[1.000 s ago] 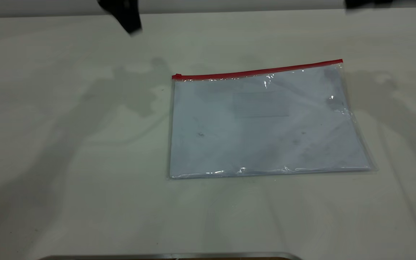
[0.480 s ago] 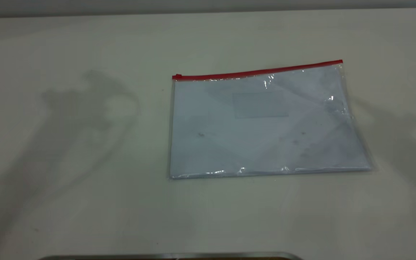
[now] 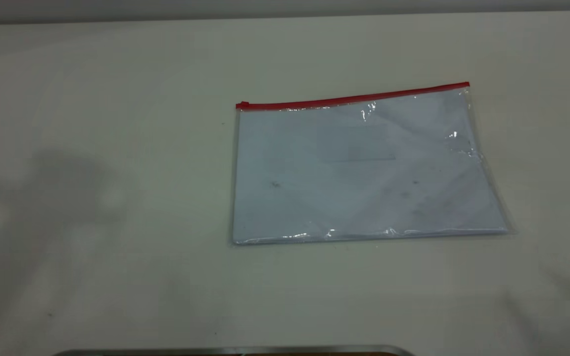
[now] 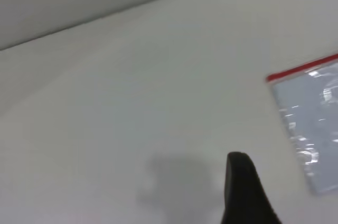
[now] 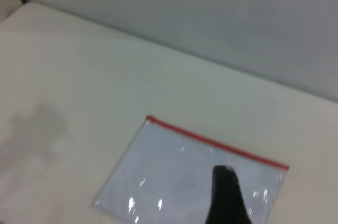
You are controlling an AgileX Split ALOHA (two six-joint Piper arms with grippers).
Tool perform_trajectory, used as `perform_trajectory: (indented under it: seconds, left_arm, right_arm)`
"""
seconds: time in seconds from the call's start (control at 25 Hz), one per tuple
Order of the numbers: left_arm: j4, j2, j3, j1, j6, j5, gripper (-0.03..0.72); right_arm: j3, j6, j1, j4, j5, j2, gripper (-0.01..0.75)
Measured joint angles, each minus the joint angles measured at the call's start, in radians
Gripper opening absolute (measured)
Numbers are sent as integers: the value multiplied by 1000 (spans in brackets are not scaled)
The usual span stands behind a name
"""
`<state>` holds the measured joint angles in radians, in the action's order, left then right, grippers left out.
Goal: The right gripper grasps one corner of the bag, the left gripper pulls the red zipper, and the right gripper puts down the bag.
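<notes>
The bag [image 3: 364, 168] lies flat on the white table, right of centre, with pale sheets inside. The red zipper [image 3: 354, 99] runs along its far long edge, with the slider tab [image 3: 242, 105] at the left end. Neither gripper shows in the exterior view. In the left wrist view my left gripper [image 4: 243, 192] is a black wedge high over bare table, well apart from the bag's corner [image 4: 311, 113]. In the right wrist view my right gripper [image 5: 224, 197] hangs high above the bag [image 5: 174, 176], holding nothing.
The table [image 3: 117, 198] carries only faint arm shadows at the left and lower right. A metal rim [image 3: 235, 350] runs along the near edge. A grey wall [image 5: 211, 18] stands behind the table.
The left arm at the top left and the right arm at the top right have left the exterior view. Their shadows slid toward the near edge. The bag has not moved.
</notes>
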<state>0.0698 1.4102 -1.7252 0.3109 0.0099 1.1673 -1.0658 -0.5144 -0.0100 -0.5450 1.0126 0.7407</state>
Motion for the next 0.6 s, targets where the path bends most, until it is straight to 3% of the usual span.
perform_trajectory:
  seconds: [0.24,0.6]
  left_arm:
    - [-70,-290,235,0,-28,0,482]
    - [-76,-727,657,0,-51,0,482]
  right_arm:
    - [52,43,0,16,187,-147,542]
    - [302,47,0,26,205,-361,500]
